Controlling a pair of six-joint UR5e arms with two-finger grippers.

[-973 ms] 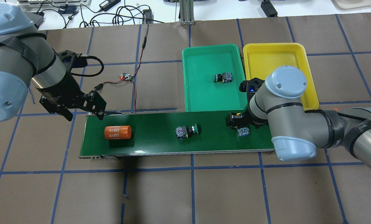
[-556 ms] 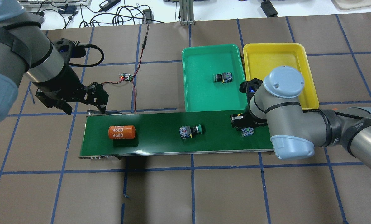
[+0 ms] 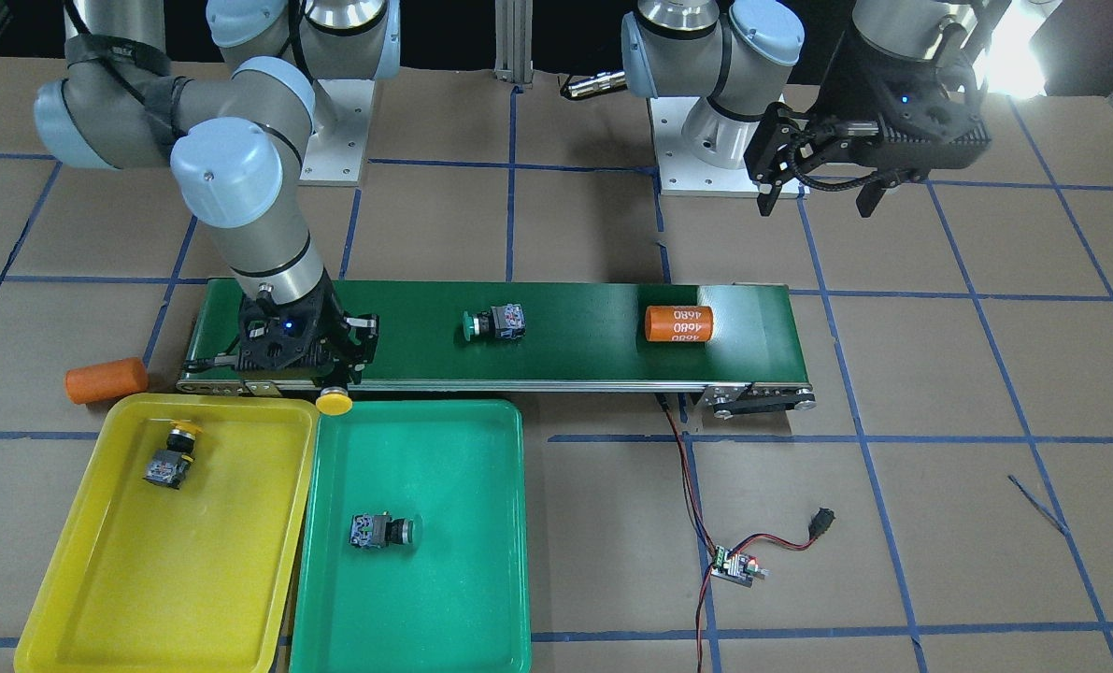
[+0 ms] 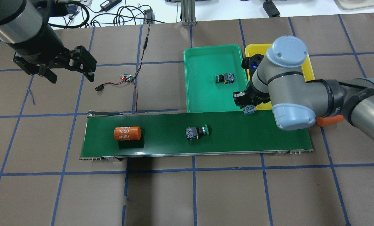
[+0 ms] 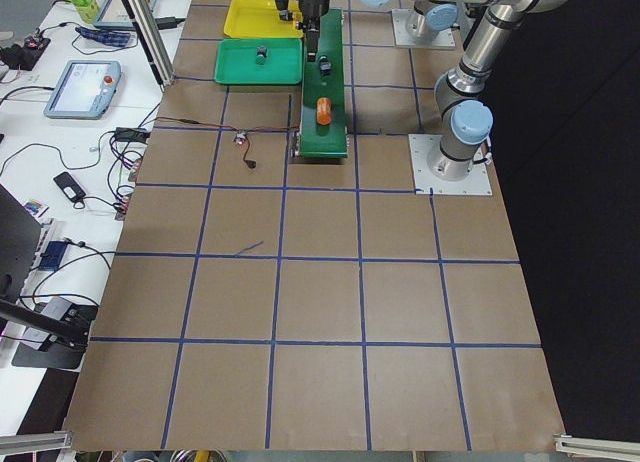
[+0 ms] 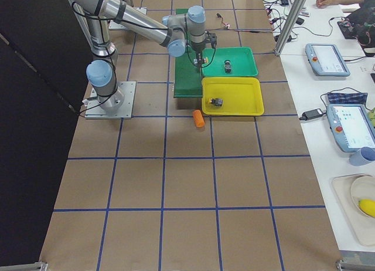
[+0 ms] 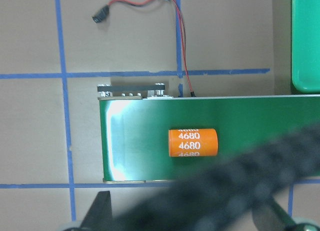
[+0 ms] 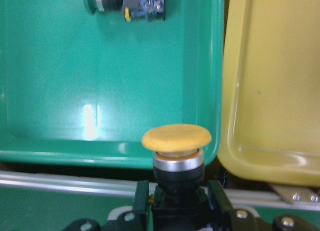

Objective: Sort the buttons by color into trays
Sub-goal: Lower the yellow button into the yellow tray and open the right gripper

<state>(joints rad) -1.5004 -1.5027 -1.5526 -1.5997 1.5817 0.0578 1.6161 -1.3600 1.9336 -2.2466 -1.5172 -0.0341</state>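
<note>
Pinched in right claw [image 8: 177, 203]: glossy, domed yellow button [image 8: 176, 140] with metal collar; left claw [image 4: 71, 76] spread open, far off

My right pincer [image 4: 248, 109] has carried its yellow-capped button [image 3: 335, 403] off the conveyor belt [image 4: 237, 138] and over the belt's far edge. The cap now hangs just past that edge, where the green tray [image 4: 202, 100] and yellow tray [image 3: 70, 561] meet. My left pincer [image 4: 70, 74] has pulled back from the belt's other end, well clear over the counter [image 4: 205, 194]. On the belt, the orange cylinder [image 4: 127, 133] and green-capped button [image 4: 197, 132] have ridden slightly toward the right arm's end.
</note>
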